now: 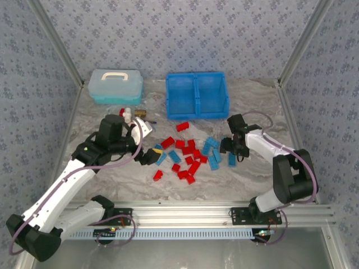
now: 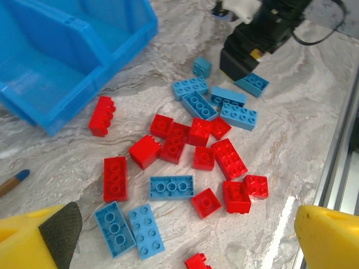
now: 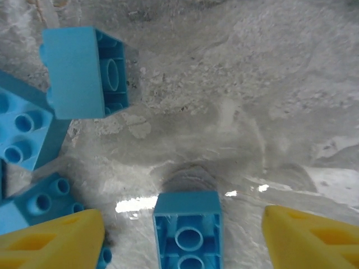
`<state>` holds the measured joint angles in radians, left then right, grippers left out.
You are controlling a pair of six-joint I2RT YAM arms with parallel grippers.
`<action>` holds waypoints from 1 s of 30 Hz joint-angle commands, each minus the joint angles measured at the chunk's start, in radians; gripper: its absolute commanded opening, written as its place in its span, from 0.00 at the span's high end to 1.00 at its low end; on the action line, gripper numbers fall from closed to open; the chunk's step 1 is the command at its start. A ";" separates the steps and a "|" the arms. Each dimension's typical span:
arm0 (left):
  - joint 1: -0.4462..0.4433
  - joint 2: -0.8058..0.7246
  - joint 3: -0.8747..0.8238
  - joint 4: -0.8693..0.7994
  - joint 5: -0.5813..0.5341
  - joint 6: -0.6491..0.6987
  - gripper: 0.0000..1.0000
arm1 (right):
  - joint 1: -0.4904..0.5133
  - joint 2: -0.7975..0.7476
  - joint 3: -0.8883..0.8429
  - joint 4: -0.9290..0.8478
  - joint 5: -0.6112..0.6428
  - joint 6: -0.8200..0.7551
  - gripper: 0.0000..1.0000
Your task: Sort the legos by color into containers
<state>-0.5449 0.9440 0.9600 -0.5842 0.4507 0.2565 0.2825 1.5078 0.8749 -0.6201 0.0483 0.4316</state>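
Red legos [image 1: 188, 157] and blue legos [image 1: 212, 150] lie scattered mid-table in front of the bright blue two-compartment bin [image 1: 197, 112]; both compartments look empty. My left gripper [image 1: 148, 156] hovers open at the pile's left edge. In its wrist view, red bricks [image 2: 199, 143] and blue bricks [image 2: 171, 186] lie ahead of the open left gripper [image 2: 188, 230], and the bin [image 2: 56, 61] is at upper left. My right gripper [image 1: 233, 148] is down at the pile's right side. The right gripper [image 3: 185, 224] is open, its yellow fingers [image 3: 56, 241] on either side of an upside-down blue brick [image 3: 188, 235] with gaps on both sides.
A pale-blue lidded case [image 1: 115, 86] stands at the back left. A small red-and-white bottle [image 1: 124, 114] and a small brass item [image 1: 139, 114] lie in front of it. An aluminium rail [image 1: 185, 213] runs along the near edge. More blue bricks [image 3: 84, 73] lie left of the right gripper.
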 commanded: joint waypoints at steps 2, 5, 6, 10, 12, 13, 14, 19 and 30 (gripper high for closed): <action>-0.009 0.041 0.027 0.006 0.051 0.109 0.01 | 0.016 0.041 -0.036 0.014 0.002 0.009 0.34; -0.010 0.065 0.015 0.056 0.019 0.130 0.01 | 0.022 0.051 -0.053 0.043 0.000 0.018 0.43; -0.010 0.070 0.007 0.078 0.009 0.131 0.01 | 0.025 0.050 -0.058 0.043 0.000 0.022 0.47; -0.010 0.073 -0.027 0.147 -0.003 0.109 0.01 | 0.036 0.014 -0.067 0.024 0.018 0.033 0.65; -0.009 0.068 -0.047 0.164 -0.014 0.097 0.01 | 0.039 -0.034 -0.051 -0.009 0.039 0.038 0.77; -0.010 0.063 -0.055 0.169 -0.020 0.095 0.01 | 0.046 -0.063 -0.035 -0.024 0.055 0.039 0.83; -0.010 0.058 -0.065 0.171 -0.031 0.093 0.01 | 0.061 -0.096 -0.013 -0.047 0.088 0.037 0.85; -0.010 0.029 -0.084 0.168 -0.080 0.113 0.01 | 0.140 -0.166 0.205 -0.072 0.209 -0.003 0.84; -0.010 -0.049 -0.135 0.170 -0.092 0.148 0.01 | 0.126 0.387 0.984 0.024 0.263 -0.251 0.84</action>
<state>-0.5465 0.9337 0.8463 -0.4225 0.3614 0.3725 0.4194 1.7348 1.7206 -0.5755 0.2584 0.2825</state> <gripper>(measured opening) 0.993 0.258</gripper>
